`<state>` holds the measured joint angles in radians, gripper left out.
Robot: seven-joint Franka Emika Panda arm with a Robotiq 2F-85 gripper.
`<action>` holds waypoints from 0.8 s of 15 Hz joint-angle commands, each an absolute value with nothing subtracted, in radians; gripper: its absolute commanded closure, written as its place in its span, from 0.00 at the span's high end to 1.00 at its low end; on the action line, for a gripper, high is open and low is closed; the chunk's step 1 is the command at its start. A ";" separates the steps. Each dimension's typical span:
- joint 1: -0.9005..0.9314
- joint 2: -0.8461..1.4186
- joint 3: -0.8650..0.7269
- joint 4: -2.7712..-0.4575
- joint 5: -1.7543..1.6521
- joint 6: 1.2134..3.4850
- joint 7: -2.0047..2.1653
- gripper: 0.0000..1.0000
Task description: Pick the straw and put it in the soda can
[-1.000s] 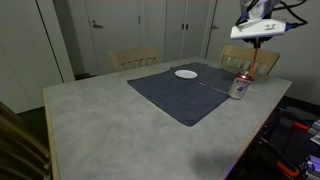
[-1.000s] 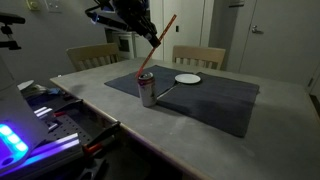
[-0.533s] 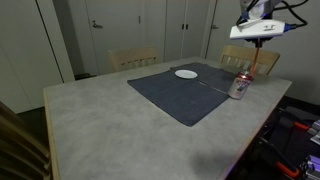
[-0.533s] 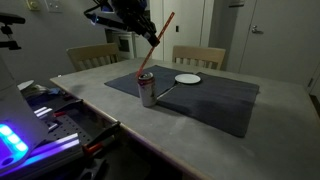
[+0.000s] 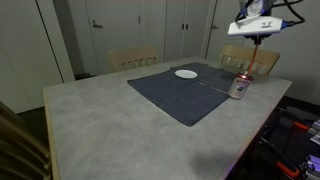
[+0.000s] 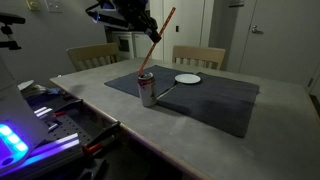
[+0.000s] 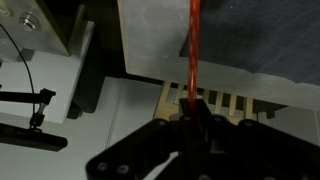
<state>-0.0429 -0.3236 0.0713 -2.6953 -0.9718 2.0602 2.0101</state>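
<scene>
- The black robot claw (image 6: pixel 149 32) is closed narrow on the long, thin red-orange straw (image 6: pixel 168 20). It grips partway along, so a short end sticks up above the claw and the longer part slants down below it.
- The small silver metal soda can with red markings (image 6: pixel 147 91) stands upright below the claw, beside a dark grey cloth mat (image 6: pixel 215 105) on the pale tabletop (image 6: pixel 120 135). The straw's lower tip sits at the can's top.
- The step in hand looks like seating the straw. The tip should hold over the mouth hole and go down slowly along the straw's own slant. A straight push risks bending the straw or tipping the light can.
- Release only once the tip is clearly inside, or the straw would likely drop onto the mat.
- Whether the tip is already in the opening cannot be told: the hole is too small to see in both exterior views.
- The wrist view shows no can. There the straw (image 7: pixel 193 50) runs away from the claw past blurred wooden chair slats (image 7: pixel 228 103), cut off at the frame edge.
</scene>
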 commanded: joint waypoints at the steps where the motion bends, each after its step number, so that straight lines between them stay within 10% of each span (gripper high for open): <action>1: -0.039 -0.291 0.067 -2.653 -0.991 2.034 2.034 0.02; 12: -0.030 -0.145 0.058 -2.561 -0.971 2.011 2.062 0.02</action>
